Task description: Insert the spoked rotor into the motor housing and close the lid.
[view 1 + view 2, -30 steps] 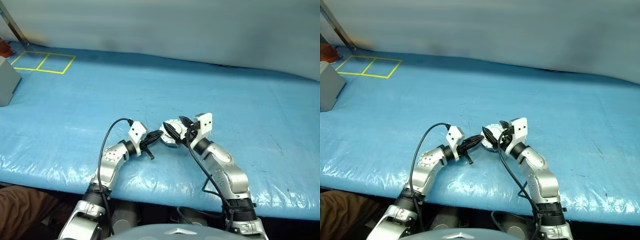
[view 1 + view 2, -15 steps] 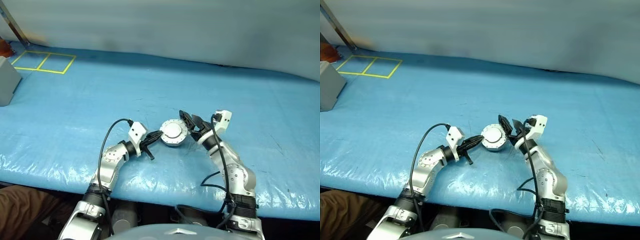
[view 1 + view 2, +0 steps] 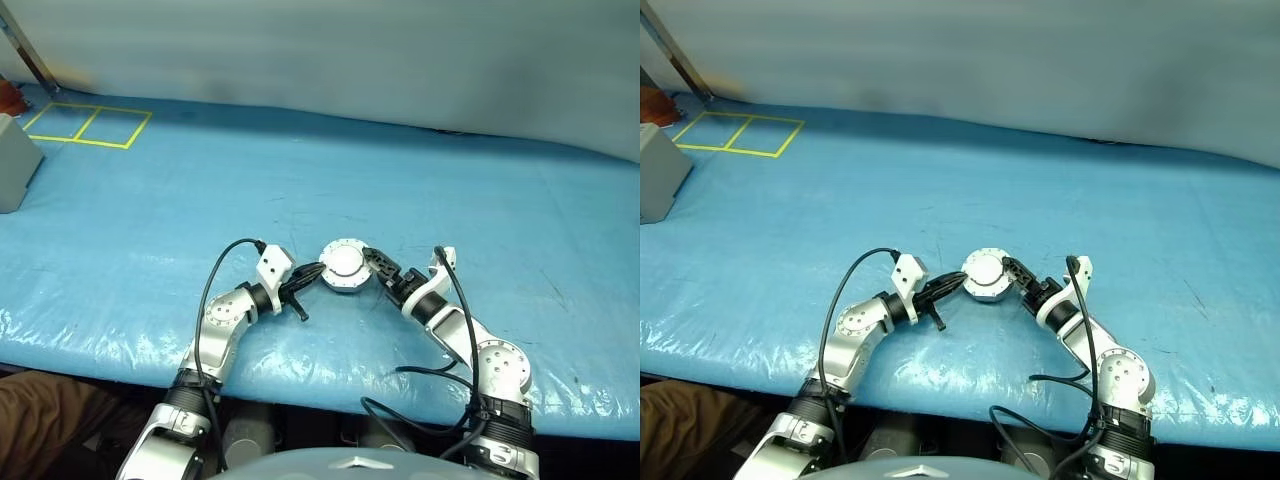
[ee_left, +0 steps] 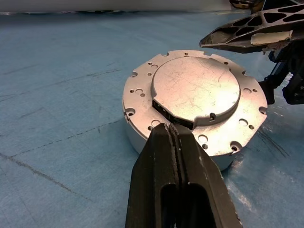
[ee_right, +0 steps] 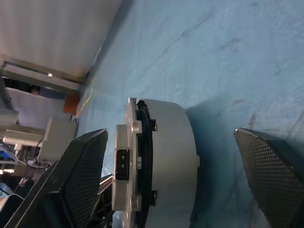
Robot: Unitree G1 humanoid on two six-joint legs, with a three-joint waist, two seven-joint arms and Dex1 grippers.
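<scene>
Between your two claws the lid (image 3: pixel 344 262) already lies flat on the housing (image 4: pixel 142 137), left claw (image 3: pixel 318 269) pinched empty at its rim, right claw (image 3: pixel 378 265) spread wide beside it, so judge seating next.

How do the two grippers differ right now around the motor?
The left gripper is shut, its fingers pressed together with the tips against the lid at the housing's rim; the right gripper is open, one finger on either side of the housing. The left comes in from the robot's left, the right from its right. Both are black, two-fingered and low over the blue table.
</scene>
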